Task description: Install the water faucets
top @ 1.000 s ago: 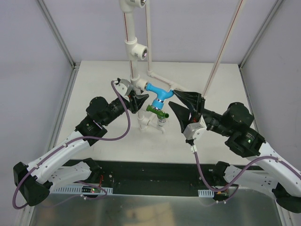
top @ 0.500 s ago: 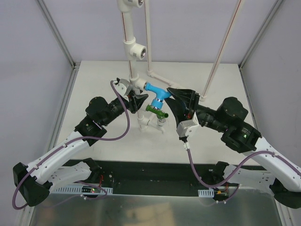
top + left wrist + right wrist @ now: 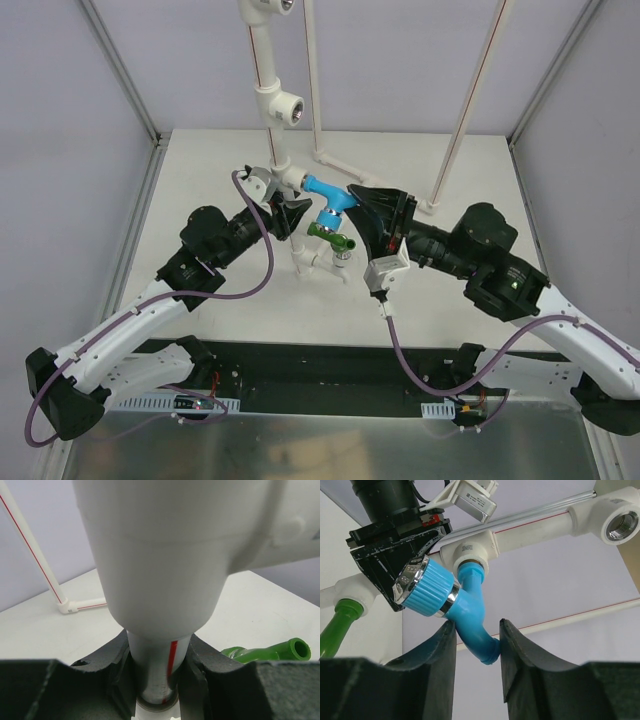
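The left pincer [image 3: 158,685] is clenched on the white pipe [image 3: 150,655]; the right pincer [image 3: 477,645] straddles the spout of the blue faucet [image 3: 465,607], whether biting I cannot tell; the faucet sits in the white tee [image 3: 470,550]; better to squeeze the spout squarely, then turn without tilting the thread.

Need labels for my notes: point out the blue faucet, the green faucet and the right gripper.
blue faucet [image 3: 470,617], right wrist view, bent body.
green faucet [image 3: 265,652], left wrist view, spout.
right gripper [image 3: 477,625], right wrist view, between fingertips.
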